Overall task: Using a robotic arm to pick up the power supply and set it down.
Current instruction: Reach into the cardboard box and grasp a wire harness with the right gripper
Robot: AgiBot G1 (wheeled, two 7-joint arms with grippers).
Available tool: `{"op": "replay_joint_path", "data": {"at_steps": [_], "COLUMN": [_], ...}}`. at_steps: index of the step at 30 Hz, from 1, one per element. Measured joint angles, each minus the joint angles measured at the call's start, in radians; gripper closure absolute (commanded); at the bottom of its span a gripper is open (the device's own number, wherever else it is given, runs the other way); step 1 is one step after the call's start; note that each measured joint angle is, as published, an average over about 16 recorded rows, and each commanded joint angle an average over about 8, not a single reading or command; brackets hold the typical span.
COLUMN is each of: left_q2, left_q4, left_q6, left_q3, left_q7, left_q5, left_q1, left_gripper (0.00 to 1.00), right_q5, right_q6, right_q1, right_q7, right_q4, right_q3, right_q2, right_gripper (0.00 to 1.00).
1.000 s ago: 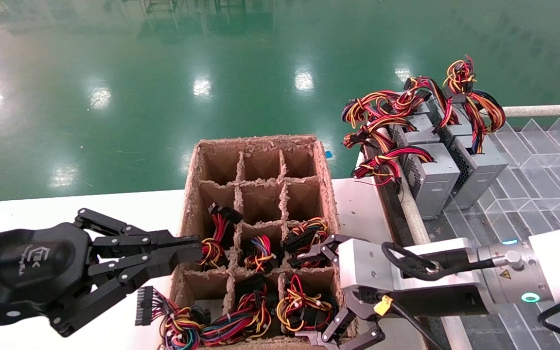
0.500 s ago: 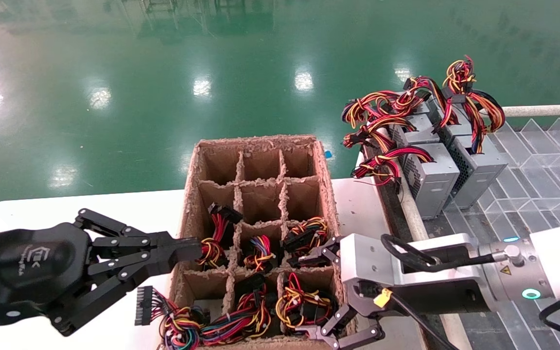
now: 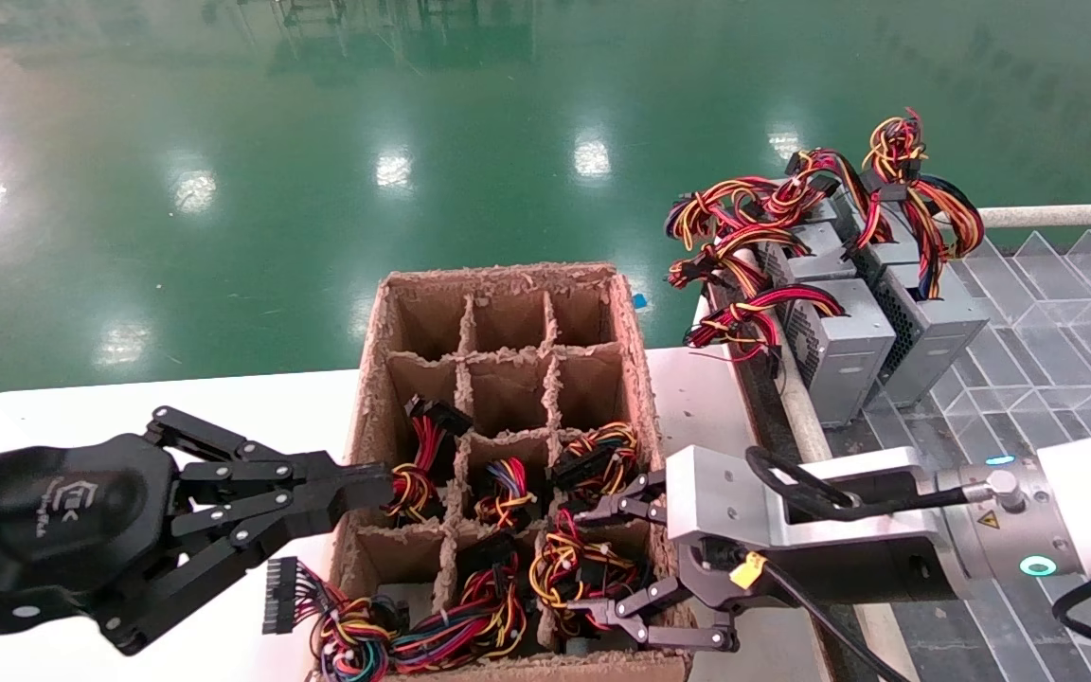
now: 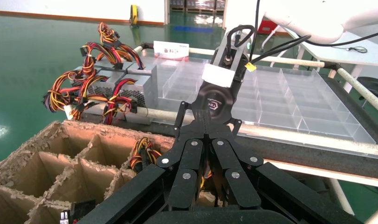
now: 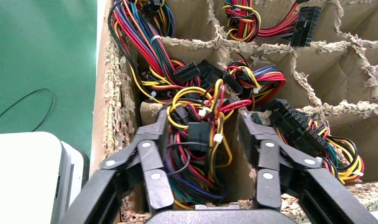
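Over the divided cardboard box's [image 3: 498, 284] near right cell: right gripper [image 5: 203, 140] spread open astride the power supply's [image 5: 201, 154] wire bundle.
Bundle standing upright, yellow, red, purple strands; casing hidden. Left gripper [image 3: 356, 493] parked, closed, at box's left wall.

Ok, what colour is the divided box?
Brown cardboard box; the head view shows it best.

The right gripper [image 3: 607, 564] reaches leftward from the near right on a level silver wrist, its fingers [image 5: 152, 158] spread wide. The left gripper [image 3: 361, 493] points rightward at near left, fingers closed together.
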Motion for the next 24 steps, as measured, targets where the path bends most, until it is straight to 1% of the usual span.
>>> {"op": "replay_joint_path", "data": {"at_steps": [15,24], "left_q2": [0.000,0.000], "left_q4": [0.000,0.000], "left_q6": [0.000,0.000], "left_q3": [0.000,0.000], "left_q7": [0.000,0.000], "left_q5": [0.000,0.000], "left_q1": [0.000,0.000], "left_gripper": [1.00,1.00], "right_q5": [-0.002,0.021], "right_q6": [-0.001,0.003], "right_q1": [0.006,0.007], "right_q7": [-0.005,-0.013], "right_q4": [0.000,0.002], "right_q3": [0.003,0.019], "right_q2": [0.006,0.018], "right_gripper": [1.00,1.00]}}
